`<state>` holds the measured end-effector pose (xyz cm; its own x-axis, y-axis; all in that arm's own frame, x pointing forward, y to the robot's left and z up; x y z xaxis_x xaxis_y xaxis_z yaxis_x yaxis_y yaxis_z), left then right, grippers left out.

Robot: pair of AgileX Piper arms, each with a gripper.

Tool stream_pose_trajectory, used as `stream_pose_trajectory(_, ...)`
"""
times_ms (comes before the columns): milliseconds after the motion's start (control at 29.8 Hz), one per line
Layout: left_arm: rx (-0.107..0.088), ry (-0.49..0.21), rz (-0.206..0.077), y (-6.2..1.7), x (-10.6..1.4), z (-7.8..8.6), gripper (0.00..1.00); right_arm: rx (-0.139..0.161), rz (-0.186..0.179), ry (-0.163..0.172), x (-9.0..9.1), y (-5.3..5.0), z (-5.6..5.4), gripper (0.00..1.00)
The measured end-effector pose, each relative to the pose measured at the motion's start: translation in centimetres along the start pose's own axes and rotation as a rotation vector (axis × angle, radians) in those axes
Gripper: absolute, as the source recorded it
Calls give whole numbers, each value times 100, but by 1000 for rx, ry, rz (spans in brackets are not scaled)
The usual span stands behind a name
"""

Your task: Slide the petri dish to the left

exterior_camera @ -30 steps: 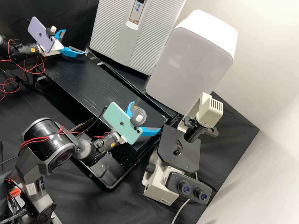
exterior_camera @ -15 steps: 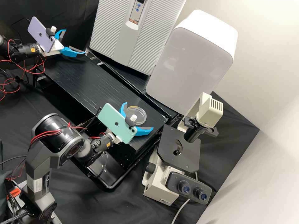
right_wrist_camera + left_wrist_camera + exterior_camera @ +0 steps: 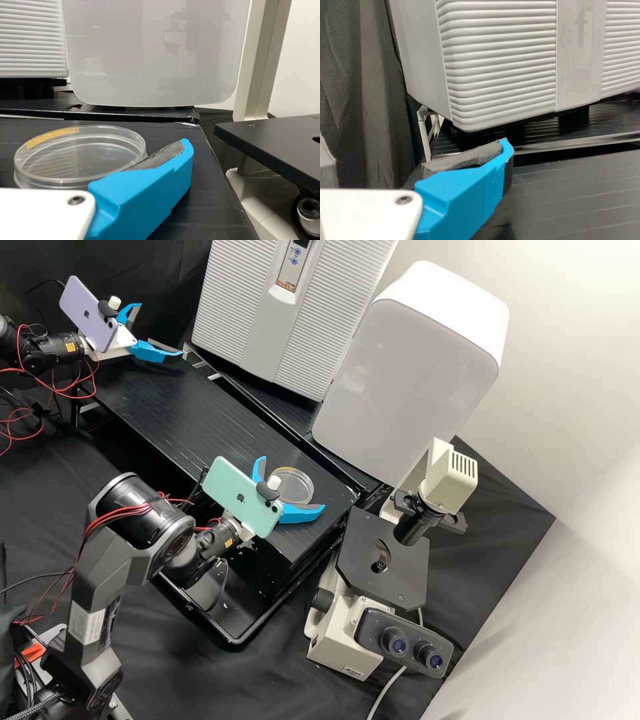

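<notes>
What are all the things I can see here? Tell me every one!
petri dish: one, clear, on the bench near the microscope
bench: one, black, middle
ribbed machine: one, white, behind the bench
smooth box: one, white, beside the ribbed machine
microscope: one, white and black, at the bench's end
cloth: one, black, underneath
right gripper: one, white, blue fingers open either side of the petri dish
left gripper: one, white, blue fingers open, bench's far end

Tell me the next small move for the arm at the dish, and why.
Probably close the right gripper's fingers on the petri dish. Its open fingers straddle the dish, and one blue finger lies close beside the dish's wall, placed to grip it.
</notes>
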<state>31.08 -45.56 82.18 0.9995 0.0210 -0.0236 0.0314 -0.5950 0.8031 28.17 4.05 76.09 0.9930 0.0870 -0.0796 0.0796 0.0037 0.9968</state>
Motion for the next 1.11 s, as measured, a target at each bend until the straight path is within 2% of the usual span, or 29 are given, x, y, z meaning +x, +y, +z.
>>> stream_pose_trajectory(34,0,0,0,0,0,0,100,1,1,-1,0,1,1,0)
stream_pose_trajectory(1107,0,0,0,0,0,0,100,2,2,0,24,-15,1,0)
